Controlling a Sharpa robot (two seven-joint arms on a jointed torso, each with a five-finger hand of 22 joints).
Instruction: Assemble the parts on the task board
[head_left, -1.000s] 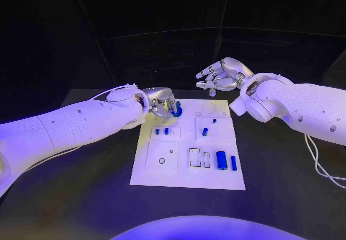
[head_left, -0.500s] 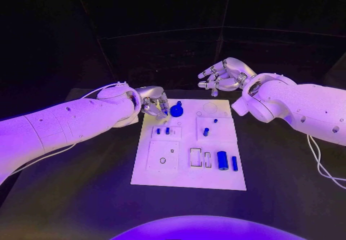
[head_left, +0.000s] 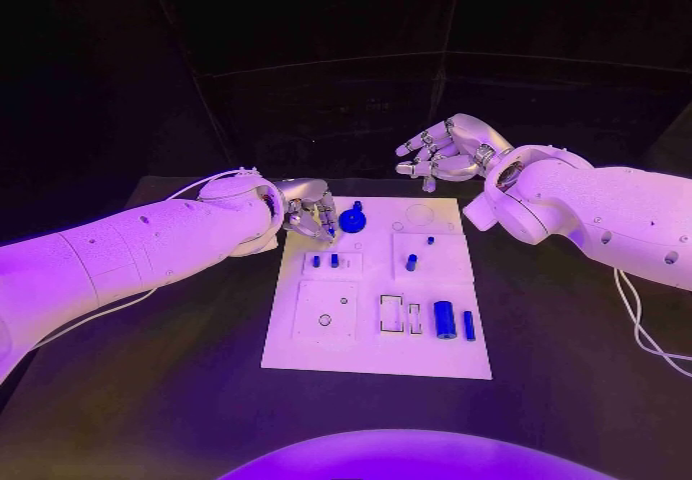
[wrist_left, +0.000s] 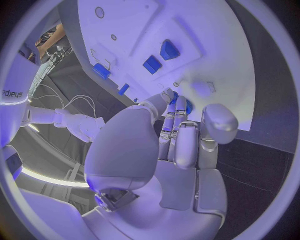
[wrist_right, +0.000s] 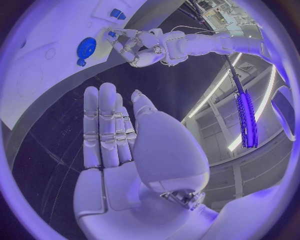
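The white task board (head_left: 378, 352) lies in the middle of the black table. A round blue part (head_left: 353, 221) with a small knob sits near its far left corner. My left hand (head_left: 307, 212) hovers just left of that part, its fingers closed on a small blue piece; in the left wrist view the fingertips (wrist_left: 177, 107) point at the board (wrist_left: 206, 45). My right hand (head_left: 449, 150) is raised beyond the board's far edge, fingers apart and empty. Two small blue pegs (head_left: 325, 262) stand on the left side of the board, and a blue cylinder (head_left: 444, 320) lies near the right edge.
More blue pieces sit on the board: a short one (head_left: 411, 263), a tiny one (head_left: 430, 241) and a slim rod (head_left: 469, 325). A rectangular slot (head_left: 389, 313) lies beside the cylinder. A white cable (head_left: 642, 335) trails over the table at the right.
My left hand has drawn back to the left off the round blue part, which now stands uncovered on the board. The right hand has hardly moved.
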